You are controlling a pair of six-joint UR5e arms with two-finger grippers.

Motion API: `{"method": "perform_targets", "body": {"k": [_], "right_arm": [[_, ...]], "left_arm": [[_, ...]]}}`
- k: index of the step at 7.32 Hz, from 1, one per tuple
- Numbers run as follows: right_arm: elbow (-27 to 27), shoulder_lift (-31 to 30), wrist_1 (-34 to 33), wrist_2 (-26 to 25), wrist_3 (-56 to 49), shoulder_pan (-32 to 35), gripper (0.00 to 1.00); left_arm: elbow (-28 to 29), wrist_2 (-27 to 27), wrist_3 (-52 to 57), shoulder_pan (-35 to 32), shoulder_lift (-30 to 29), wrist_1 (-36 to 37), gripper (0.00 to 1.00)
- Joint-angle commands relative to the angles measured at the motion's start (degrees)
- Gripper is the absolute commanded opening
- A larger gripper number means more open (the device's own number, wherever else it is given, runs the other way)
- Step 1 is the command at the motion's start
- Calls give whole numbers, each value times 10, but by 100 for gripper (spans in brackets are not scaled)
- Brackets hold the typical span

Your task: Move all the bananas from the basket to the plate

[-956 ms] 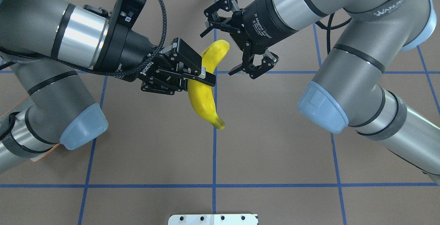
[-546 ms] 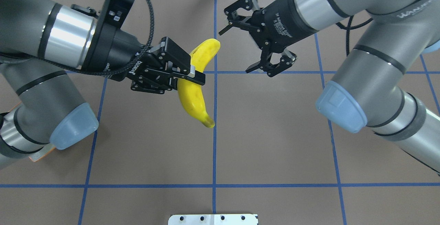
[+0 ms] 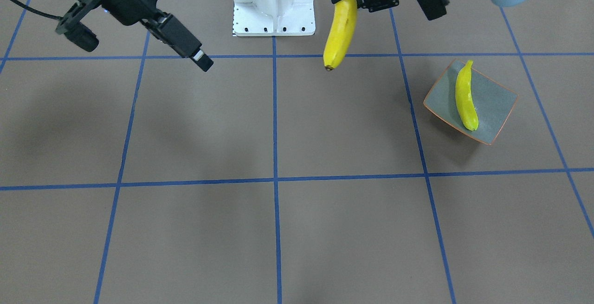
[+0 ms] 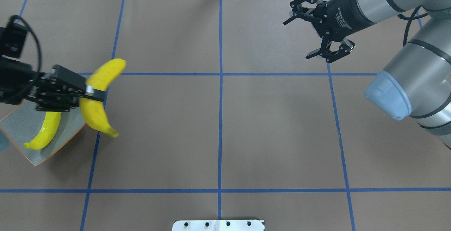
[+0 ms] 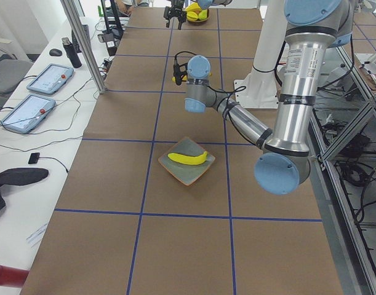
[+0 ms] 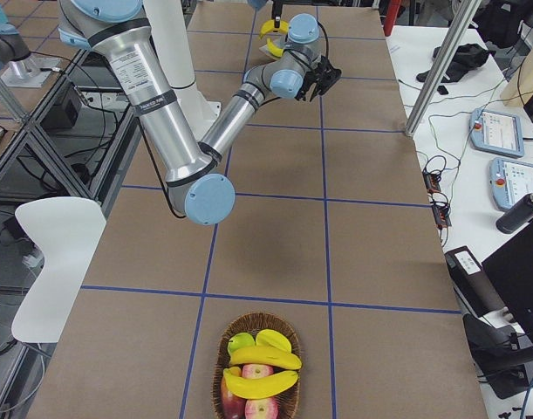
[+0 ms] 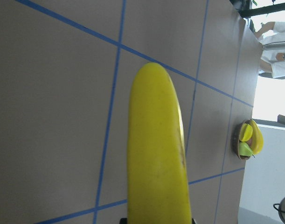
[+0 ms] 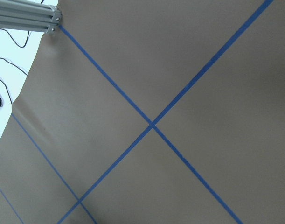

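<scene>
Banana (image 4: 92,114) in the left jaws has swung across toward the plate (image 4: 17,128).

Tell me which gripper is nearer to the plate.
Left. The left gripper, shut on a banana, is raised near the plate; the right gripper hangs open far across the table.

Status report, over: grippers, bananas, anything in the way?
Left gripper shut on held banana, aloft, short of plate. Right gripper open, empty. Second banana lies on plate, only obstacle.
</scene>
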Motion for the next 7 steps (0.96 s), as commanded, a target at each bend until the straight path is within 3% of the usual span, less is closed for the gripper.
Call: {"method": "perform_targets", "body": {"k": [1, 3, 5, 7], "right_arm": [[-18, -25, -4, -12, -31, 7, 100], [-19, -50, -4, -12, -72, 16, 100], [-25, -50, -4, -13, -73, 16, 100], [-28, -50, -4, -14, -72, 15, 100]], "left_arm": [[26, -66, 19, -91, 67, -12, 0], [48, -82, 89, -121, 126, -10, 0], [97, -82, 192, -133, 151, -9, 0], [181, -82, 291, -130, 144, -6, 0]]}}
